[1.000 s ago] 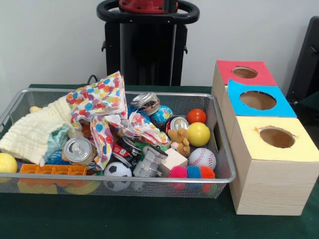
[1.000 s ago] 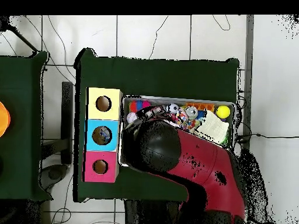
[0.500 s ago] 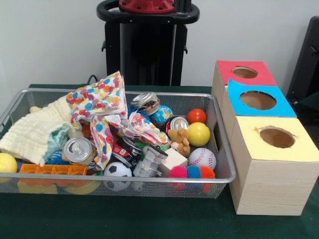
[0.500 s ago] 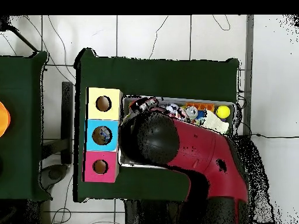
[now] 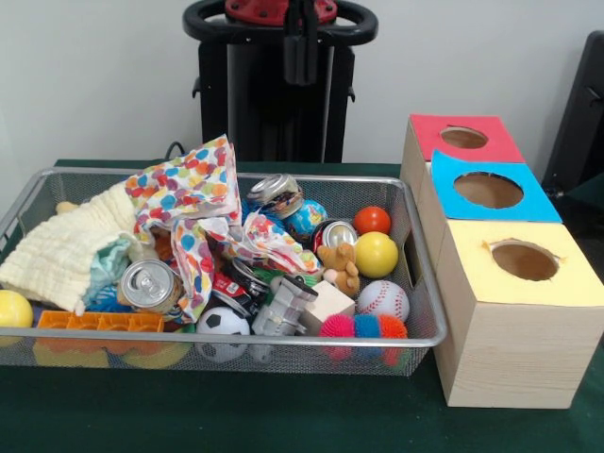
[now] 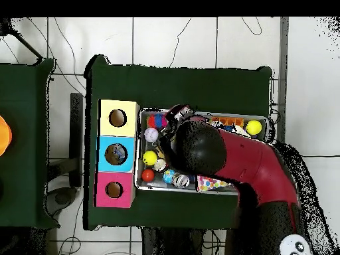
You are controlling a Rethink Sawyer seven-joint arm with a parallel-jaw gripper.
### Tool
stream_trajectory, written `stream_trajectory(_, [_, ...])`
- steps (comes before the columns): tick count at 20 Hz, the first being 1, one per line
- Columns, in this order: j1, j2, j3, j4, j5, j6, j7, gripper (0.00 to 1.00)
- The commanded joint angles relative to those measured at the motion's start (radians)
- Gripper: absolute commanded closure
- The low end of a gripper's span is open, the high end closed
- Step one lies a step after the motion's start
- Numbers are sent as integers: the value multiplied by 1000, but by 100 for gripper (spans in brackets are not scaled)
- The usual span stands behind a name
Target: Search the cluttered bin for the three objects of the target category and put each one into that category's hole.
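My claw [image 5: 301,42] hangs high above the back of the wire bin [image 5: 429,311], and I cannot tell whether it is released or clenched. Nothing is in it that I can see, so I judge I am still searching. The category isn't shown; the balls, like the yellow ball [image 5: 376,254] and the baseball [image 5: 382,299], lie at the bin's end nearest the three boxes [image 5: 510,330]. Next I must descend over one piece. A second ago my claw barely showed here.
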Motion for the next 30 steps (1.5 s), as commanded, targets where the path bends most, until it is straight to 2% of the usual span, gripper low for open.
stream_trajectory(1, [-83,37,193,96,-103,38,-345,100])
stream_trajectory(3, [-100,51,208,66,-126,71,-361,100])
stream_trajectory(7, [-130,97,248,5,-163,75,-376,100])
stream_trajectory(15, [-179,168,298,-45,-246,32,-358,100])
stream_trajectory(21, [-244,136,311,-101,-255,137,-356,100])
stream_trajectory(26, [-275,171,324,-177,-261,195,-344,100])
stream_trajectory(30, [-297,201,329,-215,-266,202,-333,100])
